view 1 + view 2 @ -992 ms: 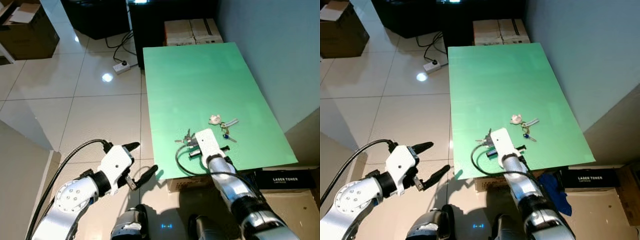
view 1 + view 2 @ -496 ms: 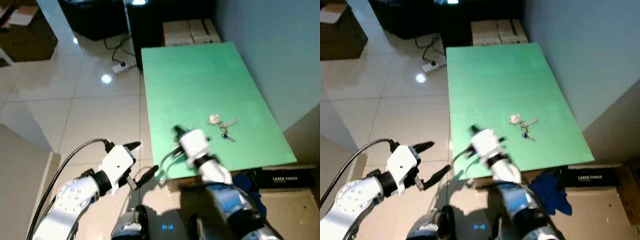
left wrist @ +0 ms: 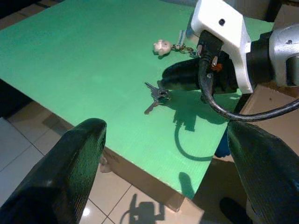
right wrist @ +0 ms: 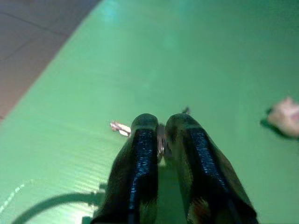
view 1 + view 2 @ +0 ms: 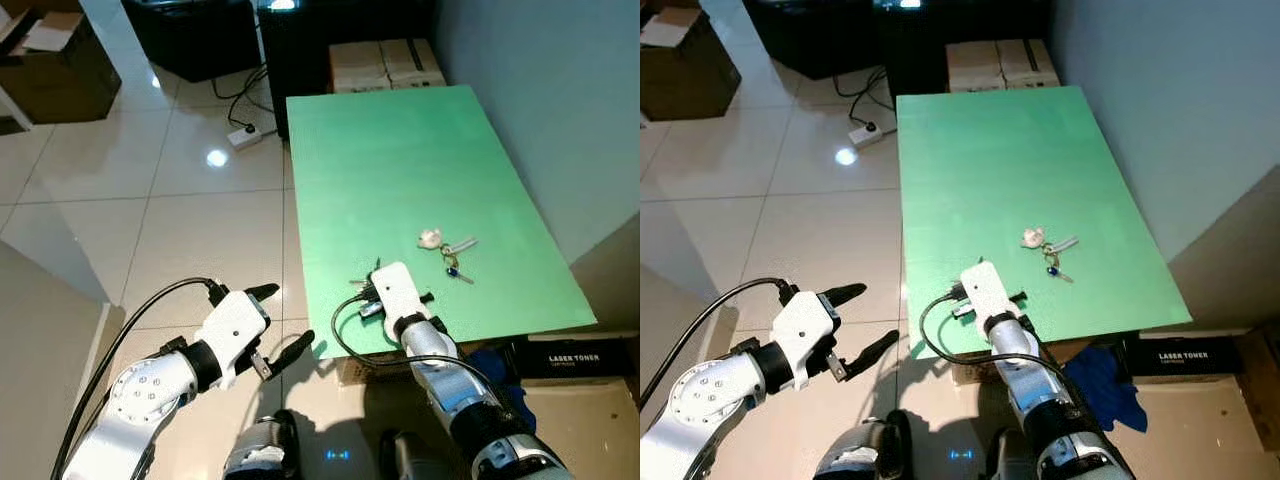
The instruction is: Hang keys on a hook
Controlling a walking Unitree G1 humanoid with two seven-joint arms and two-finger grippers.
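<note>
While the left gripper (image 5: 282, 322) hung off the near corner of the green table (image 5: 400, 170) with its fingers spread wide and empty, the right gripper (image 4: 161, 135) was moving low above the near part of that table, fingers pinched together on a small bunch of keys (image 3: 156, 95) — blades fanned out flat. Just beyond it lay a second key set (image 5: 445, 250) with a pale charm, its long axis running across the table. Past the table's far edge stood cardboard boxes (image 5: 385, 62), contents unseen.
</note>
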